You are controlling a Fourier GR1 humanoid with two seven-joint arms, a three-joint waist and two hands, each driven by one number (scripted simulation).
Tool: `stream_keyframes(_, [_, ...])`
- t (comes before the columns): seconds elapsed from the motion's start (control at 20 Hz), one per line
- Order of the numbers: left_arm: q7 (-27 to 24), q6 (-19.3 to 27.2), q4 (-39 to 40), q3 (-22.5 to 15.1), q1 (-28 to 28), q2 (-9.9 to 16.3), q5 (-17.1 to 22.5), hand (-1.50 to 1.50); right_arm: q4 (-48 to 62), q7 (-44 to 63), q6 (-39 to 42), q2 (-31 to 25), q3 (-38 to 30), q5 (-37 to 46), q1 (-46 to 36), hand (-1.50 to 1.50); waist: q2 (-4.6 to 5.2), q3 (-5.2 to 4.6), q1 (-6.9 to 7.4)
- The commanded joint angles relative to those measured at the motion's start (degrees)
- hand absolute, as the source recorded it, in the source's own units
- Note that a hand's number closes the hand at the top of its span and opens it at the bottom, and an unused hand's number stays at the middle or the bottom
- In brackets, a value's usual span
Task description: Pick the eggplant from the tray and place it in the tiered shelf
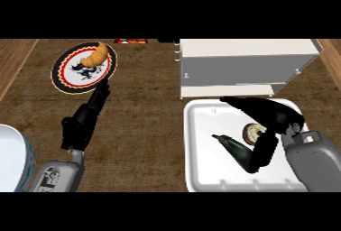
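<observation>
On the tray (200, 149), toward its middle, lies the eggplant (233, 149), dark green and slanted, its narrow stem end pointing up and away from my right hand (266, 118). My right hand is over it: the thumb and fingers curl down along the eggplant's thick end, closing around it, and the lower part of the fruit is hidden under my fingers (263, 151). Whether it has left the tray floor I cannot tell. Just beside the eggplant, between it and my palm, a small round disc (254, 131) with a pale face and dark rim shows; part of it is covered by my hand.

Beyond the tray, touching its far edge in this view, stands the white shelf (246, 58), seen from above, with a lower tier jutting out toward the tray.

Well apart from the tray, across the brown counter (146, 126), my left hand (90, 113) stretches out with fingers straight, holding nothing, its tips reaching the near rim of a plate (70, 79). That plate has a red and black border, a dark figure at its centre, and a croissant (96, 55) resting on its far side.

A pale rounded object (13, 155) shows beside my left forearm, farthest from the tray.
</observation>
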Motion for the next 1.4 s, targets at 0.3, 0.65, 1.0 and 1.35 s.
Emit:
stream_keyframes(0.3, [-0.7, 0.8, -2.1, -0.8, 3.2, -2.7, -3.7, 0.00, 0.8, 0.3, -0.5, 5.6, 1.8, 9.1, 3.0, -1.50, -0.02, 0.00, 0.16])
stream_keyframes(0.65, [1.0, -4.5, -3.3, 3.9, 1.8, 0.6, -0.8, 0.00, 4.1, -8.9, -0.9, 3.8, 1.1, 15.1, 6.0, -1.50, 0.00, 0.01, 0.16])
stream_keyframes(1.0, [-3.3, -4.2, 5.9, 4.9, -1.5, -2.4, -2.5, 0.00, 6.4, -10.8, 0.6, 5.0, -0.2, 19.5, 5.7, -1.50, 0.05, 0.00, -0.04])
stream_keyframes(1.35, [-2.1, -2.3, 2.5, 3.9, 0.2, -4.5, -5.0, 0.00, 6.9, -13.7, 0.2, 5.6, -0.7, 24.6, 7.1, -1.50, 0.01, 0.00, -0.03])
